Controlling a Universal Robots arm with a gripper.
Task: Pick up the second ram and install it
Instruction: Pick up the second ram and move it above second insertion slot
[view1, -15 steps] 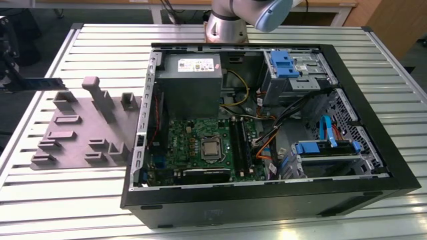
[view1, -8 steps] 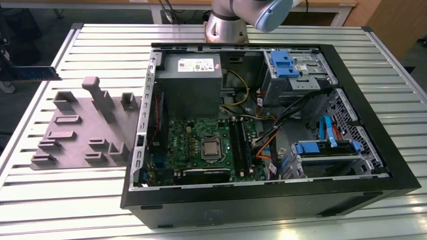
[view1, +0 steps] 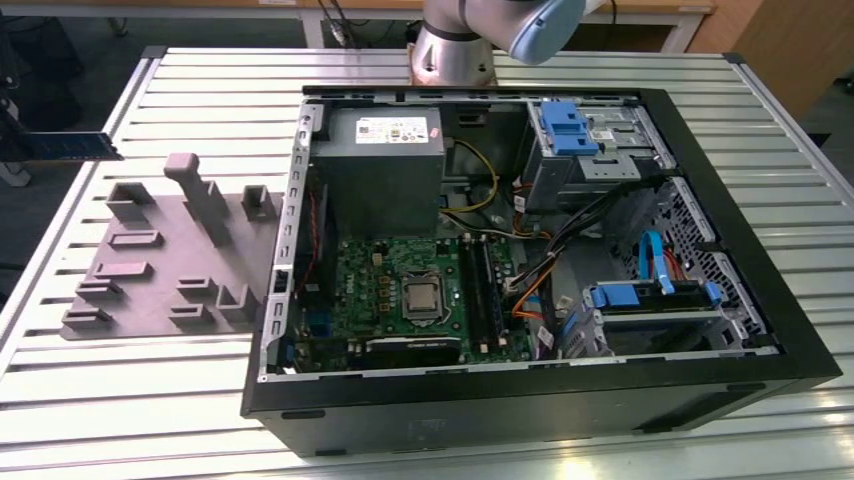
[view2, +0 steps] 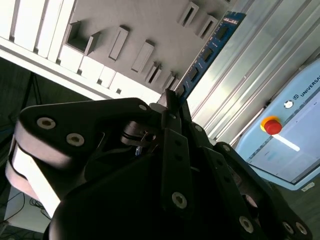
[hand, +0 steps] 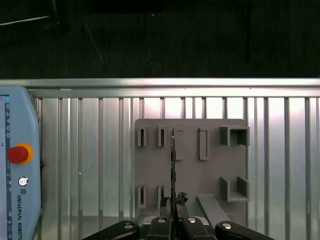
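Note:
The second ram (view2: 210, 50) is a thin blue-green stick, and my gripper (view2: 172, 102) is shut on its near end. In the first wrist view the ram (hand: 173, 165) shows edge-on, rising from the gripper (hand: 173, 204) above the grey holder tray (hand: 210, 172). At the exterior view's far left the ram (view1: 70, 147) hangs in the air, up off the table and beyond the tray (view1: 147, 275). The open computer case (view1: 747, 330) lies to the exterior view's right, with the green motherboard (view1: 358, 285) and its black memory slots (view1: 478, 290) inside.
The slatted metal table (view1: 200, 100) carries the tray and the case. The arm's base (view1: 451, 55) stands behind the case. A light blue pendant with a red button (hand: 19, 153) lies on the table near the tray. Cables, drive cages and a grey power supply (view1: 380, 165) crowd the case.

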